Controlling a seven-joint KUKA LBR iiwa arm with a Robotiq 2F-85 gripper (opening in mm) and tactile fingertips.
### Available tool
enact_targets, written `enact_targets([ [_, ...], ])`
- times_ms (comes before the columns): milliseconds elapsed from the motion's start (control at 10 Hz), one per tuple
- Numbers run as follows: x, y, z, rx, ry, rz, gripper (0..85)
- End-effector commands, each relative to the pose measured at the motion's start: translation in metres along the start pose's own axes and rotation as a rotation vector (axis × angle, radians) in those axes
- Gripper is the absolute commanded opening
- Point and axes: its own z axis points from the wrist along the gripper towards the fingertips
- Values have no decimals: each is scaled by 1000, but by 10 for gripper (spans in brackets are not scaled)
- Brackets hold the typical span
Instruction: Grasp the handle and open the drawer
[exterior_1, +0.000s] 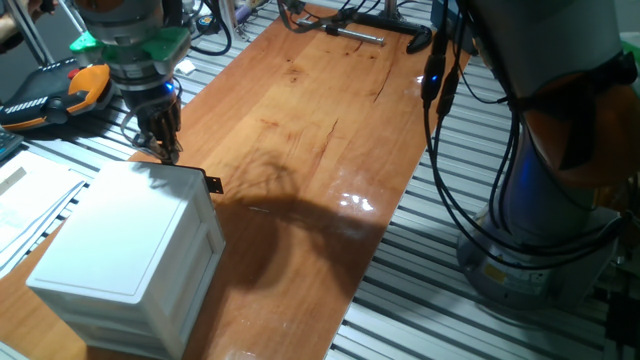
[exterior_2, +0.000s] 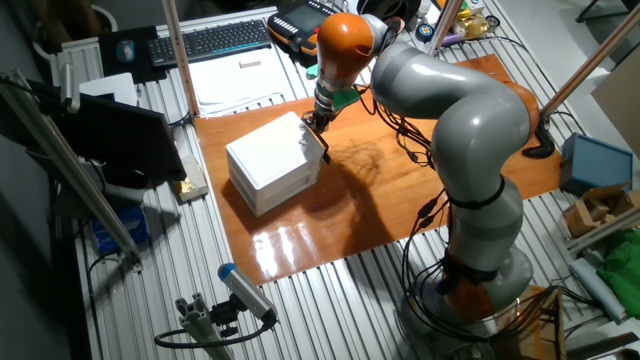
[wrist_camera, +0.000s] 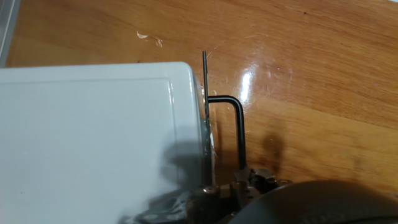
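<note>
Arm (exterior_2: 450, 110): grey rounded links — orange joint rings
Wrist: green collar, blue light
Gripper (exterior_1: 160, 135): dark, slim metal fingers
Cables: black, along the base

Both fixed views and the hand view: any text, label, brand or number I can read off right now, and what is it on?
No readable text in any view.
Cabinet, drawer, handle: plain, no markings.
Papers by the keyboard: any print is too small to read.
Keyboard keys: too small to read.
Orange and black device at the table edge: no legible marking.
Gripper: no label visible.
</note>
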Motion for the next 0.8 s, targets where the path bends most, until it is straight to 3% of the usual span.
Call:
enact_targets([
  [0,0,0,-1,0,0,1,7],
  [700,-1,1,0,1,0,-1,7],
])
